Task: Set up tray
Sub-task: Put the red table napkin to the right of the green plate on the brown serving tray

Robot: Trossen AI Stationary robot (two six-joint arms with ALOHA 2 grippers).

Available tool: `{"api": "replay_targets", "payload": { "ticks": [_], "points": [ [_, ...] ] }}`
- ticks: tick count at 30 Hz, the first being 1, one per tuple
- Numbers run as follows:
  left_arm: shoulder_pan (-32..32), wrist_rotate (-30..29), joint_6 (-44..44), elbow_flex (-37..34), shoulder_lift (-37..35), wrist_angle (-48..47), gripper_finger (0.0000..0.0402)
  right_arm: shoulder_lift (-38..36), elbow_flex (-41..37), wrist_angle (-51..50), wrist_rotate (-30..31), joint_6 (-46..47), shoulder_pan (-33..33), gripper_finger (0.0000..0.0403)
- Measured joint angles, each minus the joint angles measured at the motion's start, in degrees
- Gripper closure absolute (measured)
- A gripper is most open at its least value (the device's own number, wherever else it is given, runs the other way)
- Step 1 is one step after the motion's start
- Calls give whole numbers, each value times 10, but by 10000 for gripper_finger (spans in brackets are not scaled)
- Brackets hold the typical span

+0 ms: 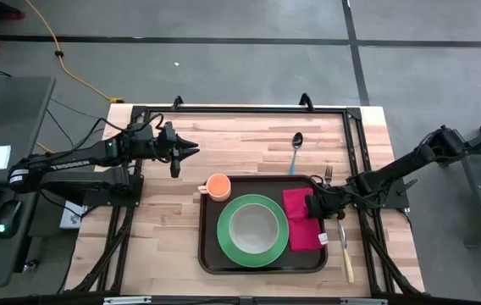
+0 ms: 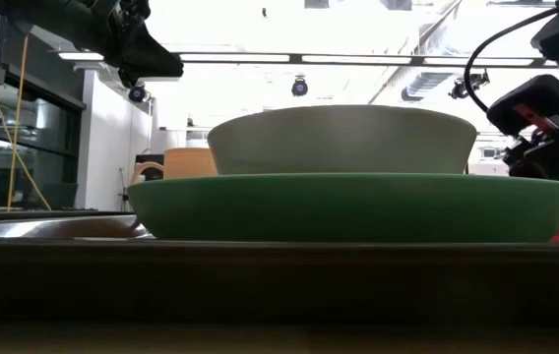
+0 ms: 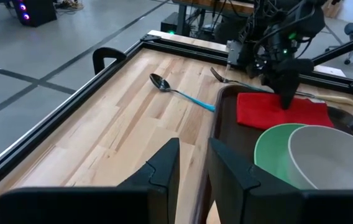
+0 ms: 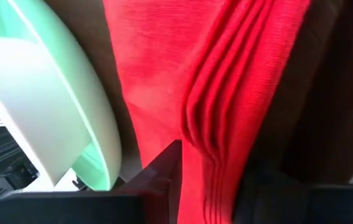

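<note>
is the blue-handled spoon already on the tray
No, in the high view the spoon lies on the bare wood beyond the tray, its handle end at the rim.

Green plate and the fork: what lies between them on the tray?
A red napkin, on the tray beside the green plate, with the right gripper on it; high view.

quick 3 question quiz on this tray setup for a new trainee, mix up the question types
1. True or false: the bowl sits on the green plate.
2. What lies on the bare table, beyond the tray? A) spoon B) orange cup C) red napkin
3. Which tool is down at the red napkin?

Key
1. True.
2. A. The cup and napkin are inside the tray.
3. The right tool; a fold of the napkin lies between its fingers. The left tool waits over bare table, apart from the tray.
</note>
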Motion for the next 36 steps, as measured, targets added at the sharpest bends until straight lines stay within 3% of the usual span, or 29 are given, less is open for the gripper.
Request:
{"api": "replay_targets", "payload": {
  "ticks": [24, 36],
  "points": [
    [0, 16, 9, 0, 0, -2, 289, -5, 0, 18, -55, 0, 0, 356],
    [0, 19, 9, 0, 0, -2, 289, -103, 0, -91, -54, -10, -1, 364]
  ]
}}
